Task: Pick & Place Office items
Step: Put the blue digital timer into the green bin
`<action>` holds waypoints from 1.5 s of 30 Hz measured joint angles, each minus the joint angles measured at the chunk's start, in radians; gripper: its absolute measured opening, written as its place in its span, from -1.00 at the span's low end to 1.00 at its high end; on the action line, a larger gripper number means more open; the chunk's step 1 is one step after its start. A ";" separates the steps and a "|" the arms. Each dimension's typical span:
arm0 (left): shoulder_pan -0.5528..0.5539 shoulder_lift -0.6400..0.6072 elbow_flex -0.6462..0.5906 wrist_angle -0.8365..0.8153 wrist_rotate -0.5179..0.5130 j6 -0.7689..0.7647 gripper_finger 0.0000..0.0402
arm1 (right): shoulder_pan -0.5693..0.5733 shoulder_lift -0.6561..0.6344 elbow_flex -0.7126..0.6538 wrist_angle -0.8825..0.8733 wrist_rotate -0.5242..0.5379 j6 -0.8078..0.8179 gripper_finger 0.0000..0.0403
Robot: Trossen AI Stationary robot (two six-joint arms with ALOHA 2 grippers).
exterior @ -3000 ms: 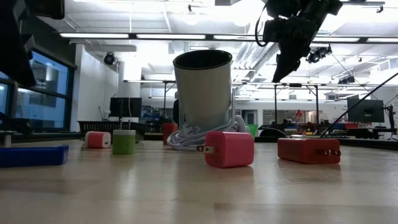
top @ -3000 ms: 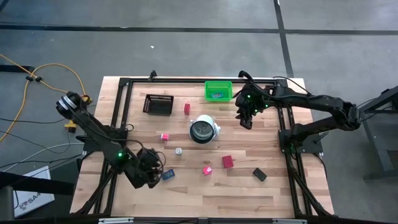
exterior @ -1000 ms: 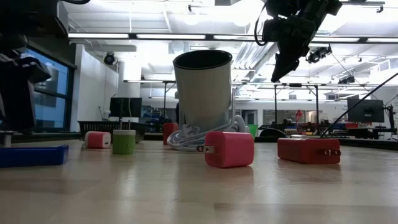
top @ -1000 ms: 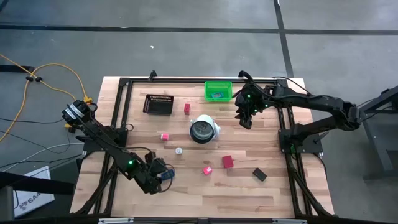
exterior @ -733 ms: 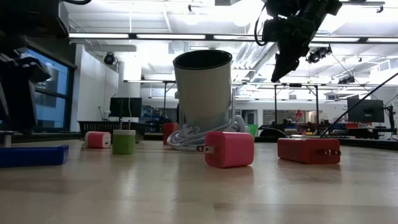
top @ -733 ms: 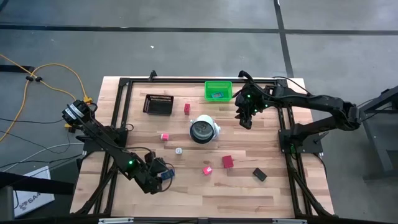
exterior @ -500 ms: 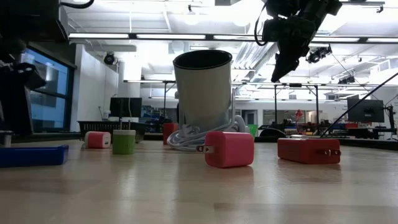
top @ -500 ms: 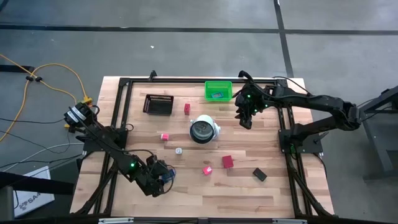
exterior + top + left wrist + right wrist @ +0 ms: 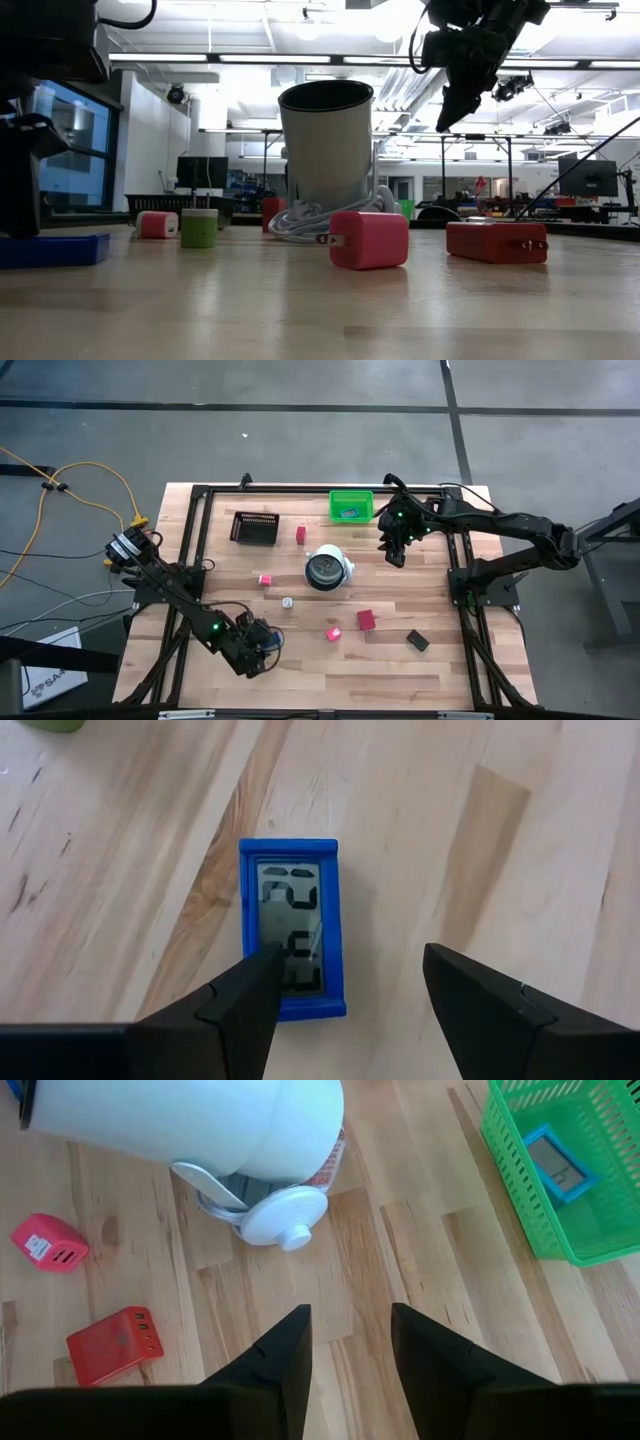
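A blue flat rectangle with a grey display (image 9: 292,925) lies flat on the wood near the table's near-left corner. My left gripper (image 9: 350,960) stands open just above it. One fingertip (image 9: 262,970) is over the display's near end, and the other (image 9: 445,965) is beside the rectangle over bare wood. In the low view the gripper (image 9: 20,180) reaches down to the rectangle's top (image 9: 55,248). My right gripper (image 9: 396,555) hangs high near the green bin (image 9: 351,493), narrowly open and holding nothing. My left gripper comes at the blue rectangle slanting down from above. Whether the fingertip over the display touches it, I cannot tell.
A white cup (image 9: 327,568) stands upright mid-table with a coiled cable. Red (image 9: 366,620) and pink (image 9: 333,632) blocks and a black piece (image 9: 417,641) lie near right. A black mesh tray (image 9: 254,527) stands far left. The green bin holds a light-blue rectangle (image 9: 555,1165).
My left gripper has sunk toward the blue rectangle and edged a little toward the table's near edge, its fingers staying apart. The rectangle has not moved.
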 joint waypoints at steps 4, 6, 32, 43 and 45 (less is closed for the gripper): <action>0.003 -0.017 -0.002 0.019 -0.001 0.026 0.16 | 0.000 0.000 0.000 0.000 0.000 0.000 -0.38; 0.003 -0.027 -0.002 0.031 -0.013 0.044 0.16 | 0.000 0.000 0.000 0.000 0.000 0.000 -0.38; 0.029 -0.038 -0.002 -0.157 0.021 -0.061 0.15 | 0.000 0.000 0.000 0.000 0.000 0.000 -0.38; 0.028 -0.037 -0.002 -0.112 0.017 -0.028 0.15 | 0.000 0.000 0.000 0.000 0.000 0.000 -0.38; 0.028 -0.029 -0.001 -0.097 0.015 -0.013 0.15 | 0.000 0.000 0.000 0.000 0.000 0.000 -0.38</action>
